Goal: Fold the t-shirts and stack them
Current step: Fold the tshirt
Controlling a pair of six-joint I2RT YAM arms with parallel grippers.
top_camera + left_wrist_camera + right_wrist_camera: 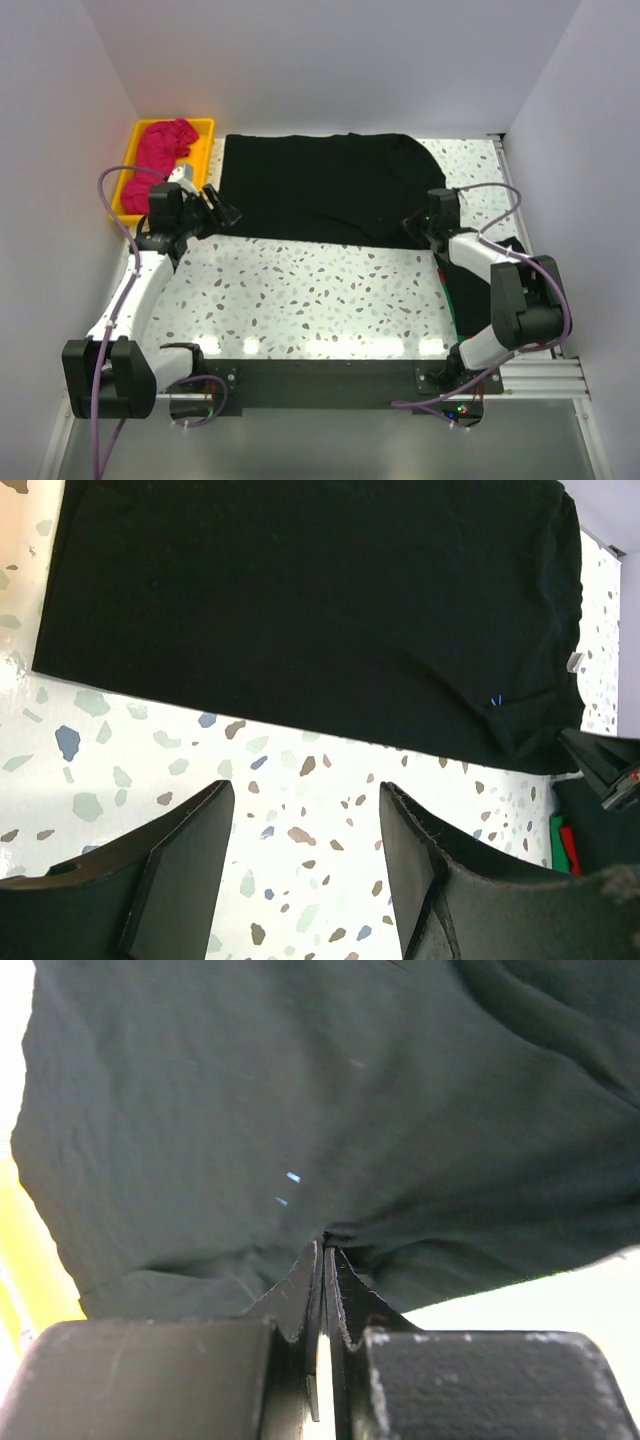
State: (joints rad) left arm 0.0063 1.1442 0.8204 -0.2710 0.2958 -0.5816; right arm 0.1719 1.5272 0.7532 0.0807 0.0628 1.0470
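A large black t-shirt [320,185] lies spread flat across the far part of the table; it also shows in the left wrist view [310,600]. My right gripper [413,222] is shut on its near right corner, and the right wrist view shows the jaws [325,1245] pinching a fold of the black cloth [320,1110]. My left gripper [228,213] is open and empty just off the shirt's near left corner, its fingers [305,787] over bare table. A magenta-pink t-shirt [160,150] lies crumpled in the yellow tray [205,127].
A pile of dark cloths with red and green edges [468,292] lies at the right edge under my right arm, also in the left wrist view [590,830]. White walls close the table on three sides. The speckled tabletop [320,295] fills the near half.
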